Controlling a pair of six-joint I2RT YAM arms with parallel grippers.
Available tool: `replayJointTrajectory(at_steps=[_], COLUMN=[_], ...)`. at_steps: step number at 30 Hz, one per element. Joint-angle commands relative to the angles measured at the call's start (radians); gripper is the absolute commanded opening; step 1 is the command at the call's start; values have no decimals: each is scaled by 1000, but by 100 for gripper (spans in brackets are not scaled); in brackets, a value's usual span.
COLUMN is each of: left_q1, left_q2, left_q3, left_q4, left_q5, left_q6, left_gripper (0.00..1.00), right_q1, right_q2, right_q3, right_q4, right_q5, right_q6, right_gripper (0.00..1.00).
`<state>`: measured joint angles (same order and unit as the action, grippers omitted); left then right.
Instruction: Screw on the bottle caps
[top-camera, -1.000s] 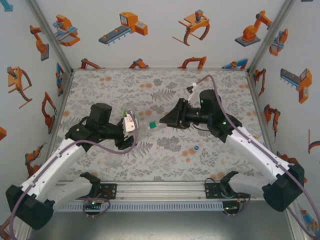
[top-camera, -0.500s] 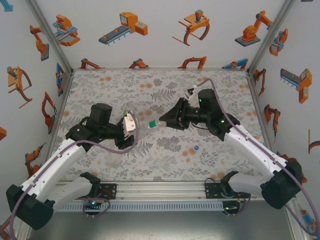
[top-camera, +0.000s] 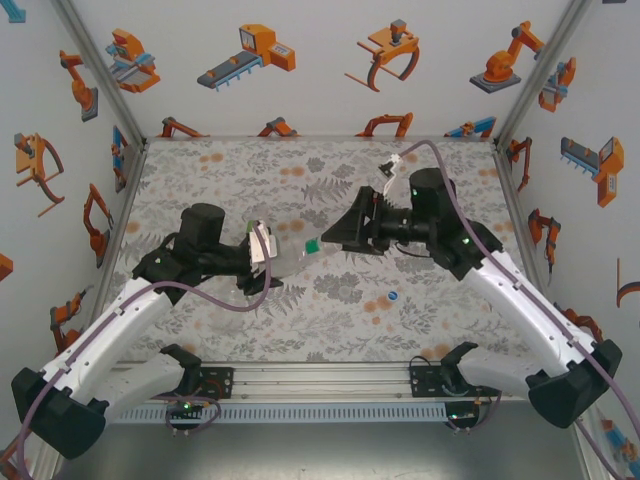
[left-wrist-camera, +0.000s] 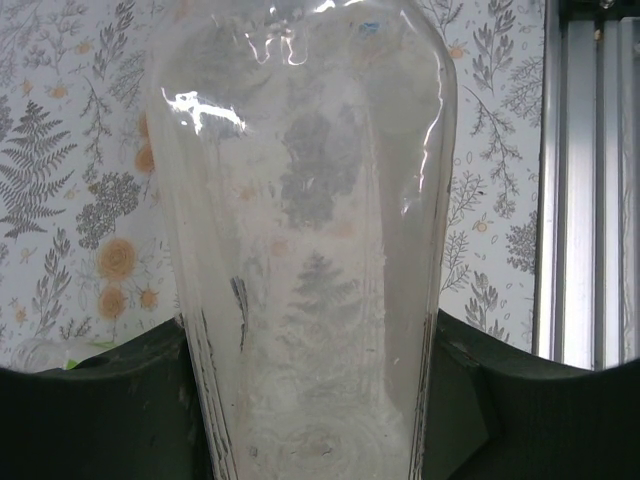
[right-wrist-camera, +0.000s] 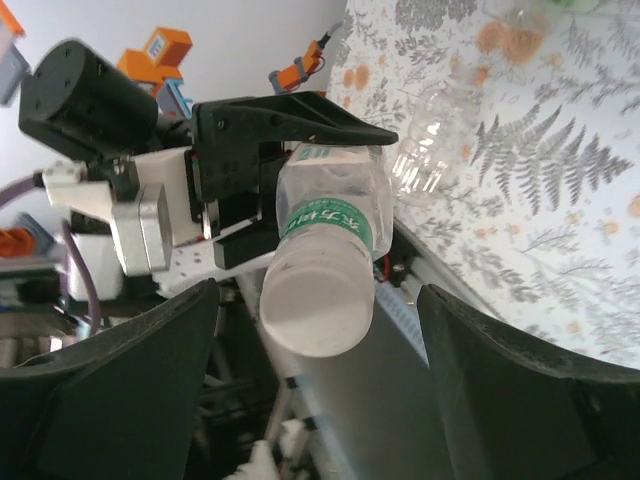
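Clear plastic bottle with a green label (right-wrist-camera: 328, 228) hangs at the centre of the overhead frame, clenched across its body by the left gripper (top-camera: 262, 248). Its long axis runs level, left to right, and its pale round free end faces the right gripper (top-camera: 328, 240), just beside those tips. The right gripper is released, its fingers spread wide and grasping nothing. A tiny round blue plastic cap (top-camera: 392, 296) lies on the floral-patterned table (top-camera: 200, 180), below and right of centre and nearer the right arm, which looks better placed to fetch it.
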<state>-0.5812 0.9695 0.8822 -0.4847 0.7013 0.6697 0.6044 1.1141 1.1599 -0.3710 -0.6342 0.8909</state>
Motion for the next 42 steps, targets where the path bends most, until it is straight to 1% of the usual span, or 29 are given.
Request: replayJointTrajectory(at_steps=[1,3,6,8,10,14,17,19,22,27,32,37,42], left_q1=[-1,-1,-2,-2,-2,-2,-2,-2,-2,-3,-2,-3,-4], left_q2=[-8,-7,-4,0,5,20,29,32,45,55,52,48,47], left_q3=[22,24,29,32,37,45,47,47,59,66,65,67,65], left_q4=[10,3,-5,-13,-19,-22,-22,-26,-41,-57,-59,-61,-61], left_q5=[71,88,112,134,152,186,199,199,190,193,193,195,197], left_q6=[26,33,40,45,48,47,45,45,43,48,49,49,49], left_gripper=[0,0,0,0,0,0,0,0,0,0,0,0,0], right_q1=[-4,-5,-5,-5,-5,-5,-5,-4,-5,-5,-5,-5,-5], right_q2=[-48,-77,-123,-154,-183,-234,-222,-198,-159,-113,-101,-89,-76], right_q3=[43,44,48,42,27,-3,3,17,17,19,14,11,14], right_q4=[-75,-67,-55,-37,-21,-1,-16,-32,-11,17,24,25,17], right_q5=[24,33,27,13,-51,-197,-244,-279,-319,-325,-322,-347,-360], right_q6=[-228,-326,-531,-674,-836,-1142,-1272,-1313,-1320,-1307,-1307,-1307,-1304], right_gripper=[71,70,70,67,65,66,66,65,65,64,58,52,50])
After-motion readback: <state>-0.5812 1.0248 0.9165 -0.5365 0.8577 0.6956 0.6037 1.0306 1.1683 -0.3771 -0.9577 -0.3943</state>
